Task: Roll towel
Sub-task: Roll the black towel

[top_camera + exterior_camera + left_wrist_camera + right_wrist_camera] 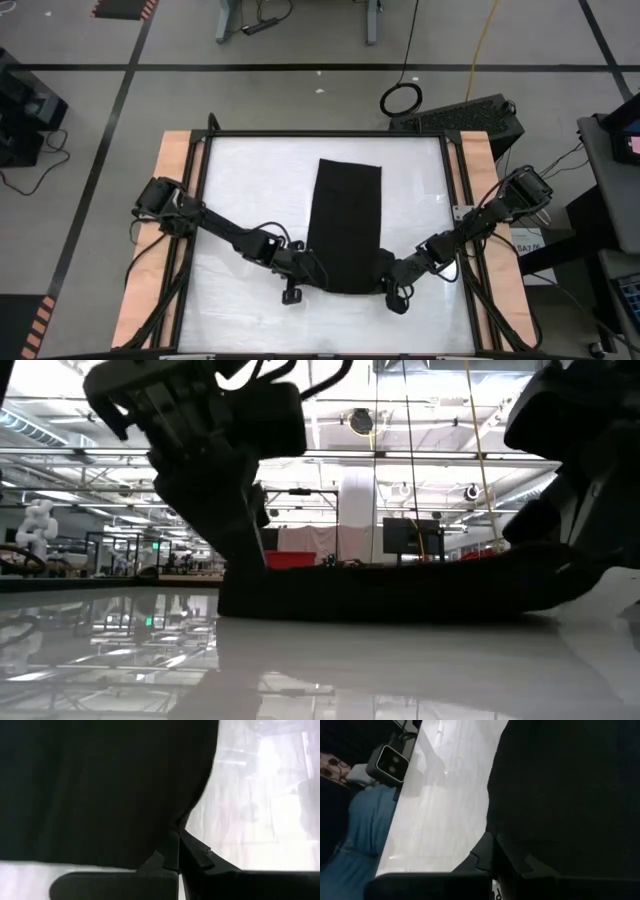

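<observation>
The black towel [345,215] lies flat as a long strip on the white tabletop [250,200], running from the far middle to the near side. My left gripper [308,272] is shut on the towel's near left corner. My right gripper [383,276] is shut on its near right corner. In the low view the towel [400,590] is a low dark band between the two grippers, its right end raised a little off the table. My left gripper pinches the towel's near left corner [170,827] between its two fingers, coming in from the table's left side. The rest of the towel lies on the table. My right gripper pinches the towel's near right corner [496,827] between its two fingers, coming in from the table's right side. The corner [570,575] is raised slightly, and the rest of the towel lies on the table.
Wooden boards [175,200] and a black frame border the tabletop on the left and right. A small dark camera box [390,762] and blue cloth [355,830] show beyond the table's edge. White tabletop lies to both sides of the towel.
</observation>
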